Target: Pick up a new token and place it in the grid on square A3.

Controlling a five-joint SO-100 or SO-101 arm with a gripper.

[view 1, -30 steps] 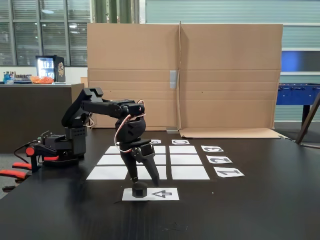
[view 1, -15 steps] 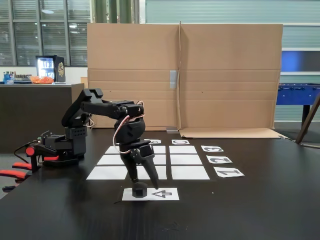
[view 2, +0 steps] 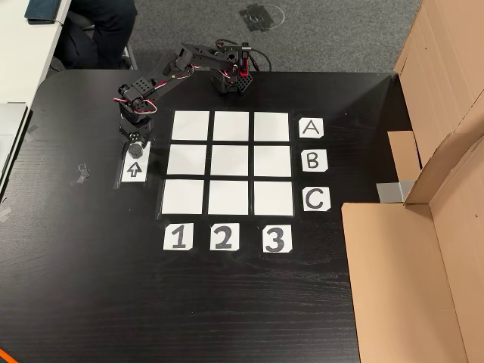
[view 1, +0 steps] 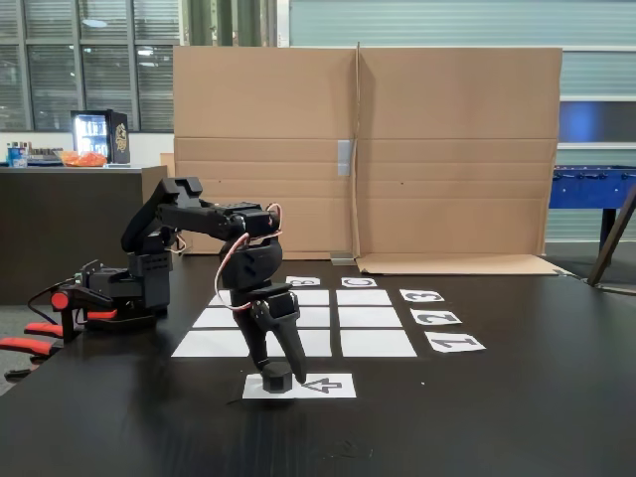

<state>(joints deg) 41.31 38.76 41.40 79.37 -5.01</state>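
In the fixed view, the token [view 1: 276, 377] is being seen nearest the camera, sitting on the arrow sheet [view 1: 323, 386] on the black tabletop [view 1: 517, 417]. The claw [view 1: 278, 370] is being held open around it, fingers down either side. Behind, the grid [view 1: 338, 318] is lying empty, square A3 [view 2: 271, 125] beside label A [view 2: 311, 128]. Farthest back, cardboard [view 1: 447, 149] is standing.

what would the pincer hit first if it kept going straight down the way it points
The token: the pincer points down with its fingertips at the token's sides on the arrow sheet. Past it lie the sheet and the table. Whether the fingers already touch it is unclear.
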